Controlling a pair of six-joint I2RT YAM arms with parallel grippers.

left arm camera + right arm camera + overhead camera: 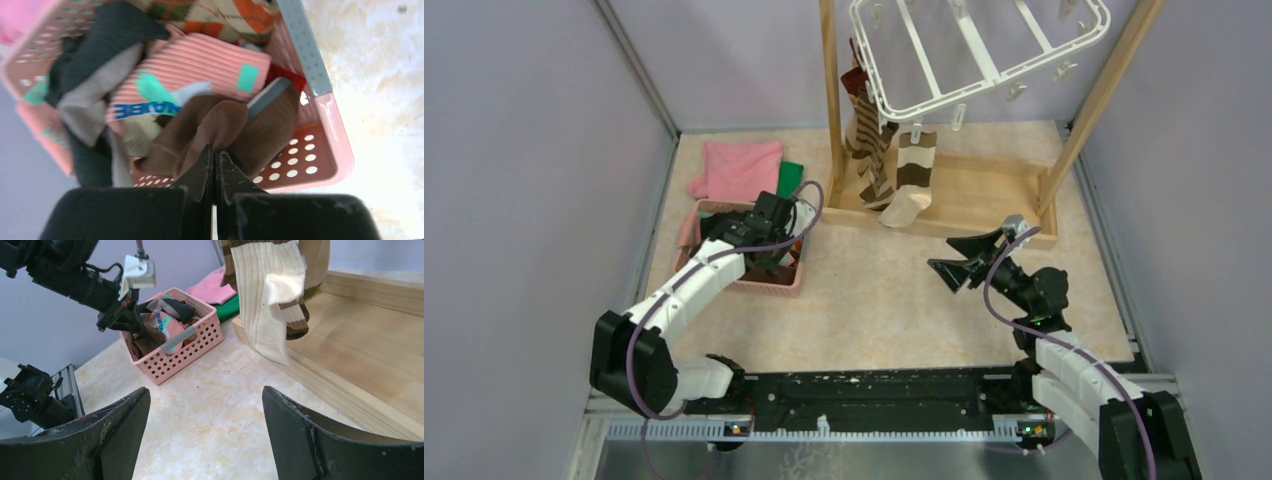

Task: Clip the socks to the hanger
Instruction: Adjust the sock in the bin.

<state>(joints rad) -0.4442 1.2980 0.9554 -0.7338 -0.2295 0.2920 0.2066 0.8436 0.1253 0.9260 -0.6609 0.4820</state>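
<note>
My left gripper (215,150) reaches down into the pink basket (327,135) and is shut on a fold of a dark brown sock (220,122). Other socks lie in the basket, among them a pink ribbed one (200,65) and an orange-green patterned one (215,17). From above, the left gripper (769,250) sits over the basket (769,284). The white hanger (979,50) hangs at the back with one brown-and-cream striped sock (914,175) clipped to its near edge and more socks at its left side. My right gripper (959,258) stands open over the bare table, nothing between its fingers (125,420).
A wooden post frame (984,200) with a low base holds the hanger at the back. A pink cloth (739,168) and a green cloth (791,176) lie behind the basket. Grey walls close in the left, right and back sides.
</note>
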